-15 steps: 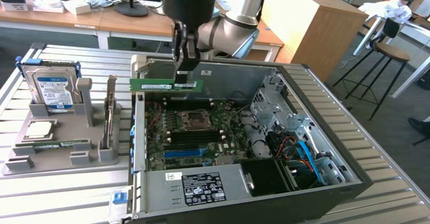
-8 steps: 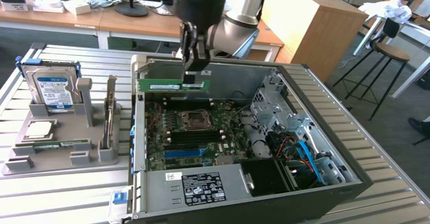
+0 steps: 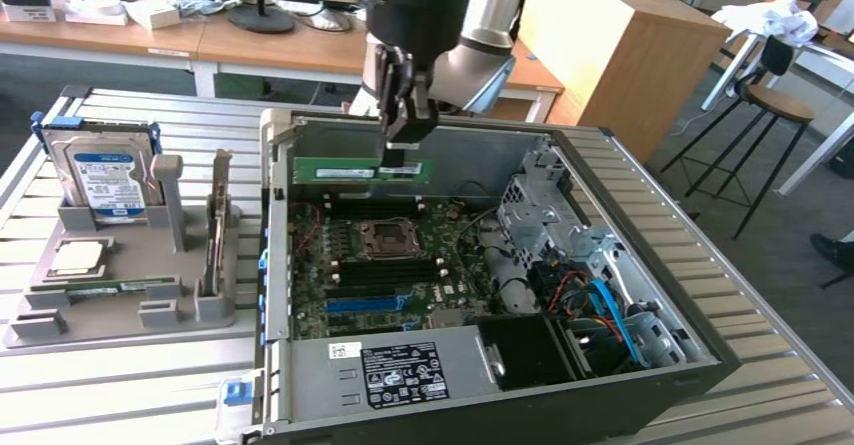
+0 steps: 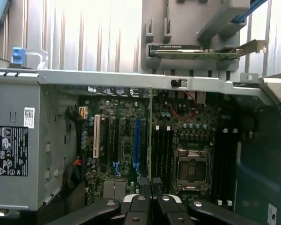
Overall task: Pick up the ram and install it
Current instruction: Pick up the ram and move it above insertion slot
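Gripper (image 3: pixel 404 151) of the single arm, closed on the ram (image 3: pixel 350 170): both fingers pinch the top edge of the green stick toward its end at the exterior view's right. The ram hangs level and on edge, its pale label facing the camera. It is raised inside the open computer case (image 3: pixel 627 205), close to the case's far wall and above the far part of the motherboard (image 3: pixel 447 250), not seated in any slot.

In the wrist view the gripper (image 4: pixel 150 186) appears as dark fingers closed together, and the ram (image 4: pixel 151 136) is seen edge-on as a thin line. That line runs over the board between the blue slot (image 4: pixel 137 140) and the black memory slots (image 4: pixel 163 145) beside the CPU socket (image 4: pixel 191 168).

The case lies on its side with its open face up, over the middle of the slatted metal worktop (image 3: pixel 120 390) and reaching toward the edge at the exterior view's right. Its power supply (image 3: pixel 400 373), with a black label, fills the near end.

A grey parts holder (image 3: pixel 127 320) sits close beside the case, near the worktop edge at the exterior view's left. It carries a hard drive (image 3: pixel 104 180) upright at its far end, a taller card (image 3: pixel 219 227) standing on edge beside the case, and a processor chip (image 3: pixel 78 257) lying flat
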You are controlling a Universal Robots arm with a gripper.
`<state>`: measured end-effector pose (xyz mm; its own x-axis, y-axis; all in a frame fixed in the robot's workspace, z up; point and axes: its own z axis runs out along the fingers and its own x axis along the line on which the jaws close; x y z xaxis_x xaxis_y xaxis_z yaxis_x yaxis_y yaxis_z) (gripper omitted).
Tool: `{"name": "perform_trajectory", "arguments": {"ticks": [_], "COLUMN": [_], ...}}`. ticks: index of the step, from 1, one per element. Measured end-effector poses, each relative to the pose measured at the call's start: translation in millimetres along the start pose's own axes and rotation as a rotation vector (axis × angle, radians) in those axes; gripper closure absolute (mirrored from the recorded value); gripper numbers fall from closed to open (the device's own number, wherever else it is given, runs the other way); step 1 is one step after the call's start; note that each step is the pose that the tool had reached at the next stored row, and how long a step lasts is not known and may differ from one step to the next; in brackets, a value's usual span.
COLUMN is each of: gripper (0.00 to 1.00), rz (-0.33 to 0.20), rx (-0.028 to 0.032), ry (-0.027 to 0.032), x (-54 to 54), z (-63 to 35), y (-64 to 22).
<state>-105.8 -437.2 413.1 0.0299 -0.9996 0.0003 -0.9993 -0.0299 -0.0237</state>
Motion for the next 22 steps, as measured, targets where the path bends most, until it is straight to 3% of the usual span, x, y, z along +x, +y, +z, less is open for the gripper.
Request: {"name": "perform_trajectory", "arguments": {"ticks": [22], "gripper": [0.89], "rz": [0.000], "rx": [0.0000], "ry": [0.0001], "x": [1.5], "z": [1.1], "y": [-49.3]}}
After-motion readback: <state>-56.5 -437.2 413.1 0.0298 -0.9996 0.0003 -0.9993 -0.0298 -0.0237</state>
